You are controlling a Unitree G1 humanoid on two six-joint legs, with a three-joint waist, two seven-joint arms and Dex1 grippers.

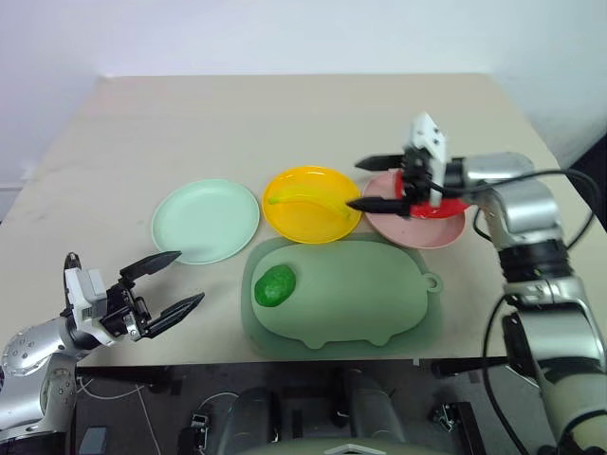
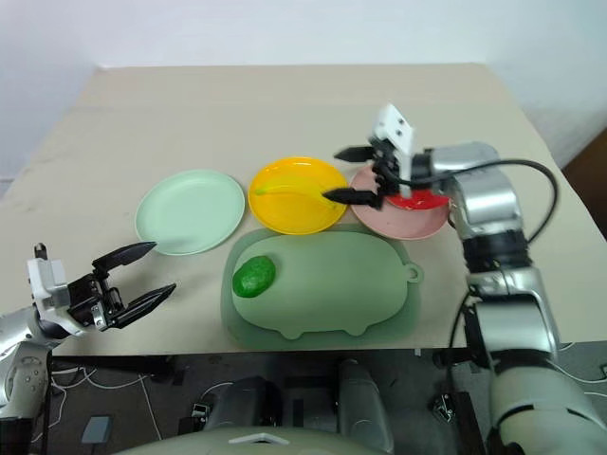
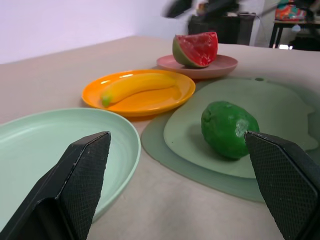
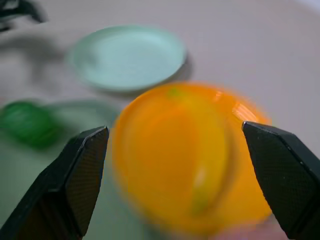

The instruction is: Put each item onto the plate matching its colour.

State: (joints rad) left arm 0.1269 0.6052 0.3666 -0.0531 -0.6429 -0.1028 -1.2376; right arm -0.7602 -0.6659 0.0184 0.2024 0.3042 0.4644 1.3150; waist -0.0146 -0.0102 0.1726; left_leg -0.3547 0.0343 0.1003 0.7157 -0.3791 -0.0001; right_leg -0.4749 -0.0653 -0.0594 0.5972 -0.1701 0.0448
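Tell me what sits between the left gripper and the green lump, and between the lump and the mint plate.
Nothing visible blocks either path. The left gripper, jaws open, faces the green lump across bare table. The lump lies on the pig-shaped mat, beside the empty mint plate.

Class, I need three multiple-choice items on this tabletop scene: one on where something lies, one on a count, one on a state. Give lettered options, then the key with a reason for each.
1. Where does the dark-green lump lie?
A. on the mint green plate
B. on the pig-shaped mat
C. on the pink plate

2. How many round plates hold a toy food?
A. one
B. two
C. three

3. How does the left gripper stand?
A. open, holding nothing
B. shut on the banana
C. shut on the lump

Key: 1 B, the lump sits on the pig-shaped mat. 2 B, the banana lies on the yellow plate and the watermelon wedge on the pink plate; the mint green plate is bare. 3 A, its fingers are spread with nothing between them.
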